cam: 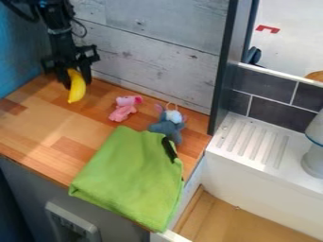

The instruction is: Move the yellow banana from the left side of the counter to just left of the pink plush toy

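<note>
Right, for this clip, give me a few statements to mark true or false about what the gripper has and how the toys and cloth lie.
1. The banana is between the jaws of the gripper. True.
2. The green cloth lies underneath the banana. False: it lies apart from it, over the front edge of the wooden counter.
3. The pink toy lies between the banana and the grey-blue toy. True.
4. The grooved white surface is left of the wooden counter in the picture. False: it is to the right.
</note>
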Robot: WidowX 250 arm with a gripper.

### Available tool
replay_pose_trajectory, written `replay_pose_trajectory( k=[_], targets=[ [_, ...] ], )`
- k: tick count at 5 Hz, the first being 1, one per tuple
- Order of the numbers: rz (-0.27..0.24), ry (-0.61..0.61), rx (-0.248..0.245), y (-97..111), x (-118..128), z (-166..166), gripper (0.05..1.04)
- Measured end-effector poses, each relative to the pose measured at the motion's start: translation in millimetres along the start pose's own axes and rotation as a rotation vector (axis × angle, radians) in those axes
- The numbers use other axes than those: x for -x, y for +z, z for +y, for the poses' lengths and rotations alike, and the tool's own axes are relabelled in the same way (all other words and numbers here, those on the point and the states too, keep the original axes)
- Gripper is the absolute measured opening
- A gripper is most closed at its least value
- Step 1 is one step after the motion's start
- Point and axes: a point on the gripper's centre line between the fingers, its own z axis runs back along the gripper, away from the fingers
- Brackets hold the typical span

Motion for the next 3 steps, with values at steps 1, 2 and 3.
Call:
replay_pose_trajectory(
  k=[1,2,3],
  targets=[
    [0.038,0.081,0.009,-20,-5,-5,0.532],
    [0.041,0.129,0.009,-30,-8,-14,0.532],
    [0.042,0.15,0.011,-35,-13,-19,0.532]
  ],
)
